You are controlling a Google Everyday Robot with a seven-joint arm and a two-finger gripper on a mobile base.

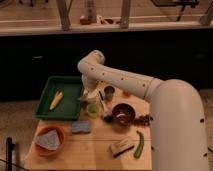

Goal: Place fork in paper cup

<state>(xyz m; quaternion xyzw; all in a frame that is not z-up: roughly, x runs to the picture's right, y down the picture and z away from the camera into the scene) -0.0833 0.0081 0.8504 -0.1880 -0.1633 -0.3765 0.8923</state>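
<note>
The camera view shows a wooden table (100, 150) with the robot's white arm (120, 80) reaching across it from the right. The gripper (90, 95) hangs low at the right edge of the green tray (70, 87), just above the translucent light-green cup (93, 110). A pale shape sits right under the wrist and may be the paper cup (89, 96), though the arm covers most of it, so this cannot be told for sure.

The fork is not plainly visible. It may be at the gripper, or hidden by the arm. A dark-handled utensil with a white shaft (102, 100) stands beside the green cup, and that is not the fork.

Elsewhere lie a yellow corn cob (56, 100) in the tray, a small dark metal cup (108, 92), a brown bowl (122, 114), a blue sponge (80, 127), an orange bowl (49, 141) holding a grey cloth, a green chilli (139, 145) and a brush (122, 147).

As a judgement, a small metal fork is light, stiff and smooth, so it can slip or swivel between the pads. The slim handle near its middle looks the best place to hold it, tines pointing down into the cup
</note>
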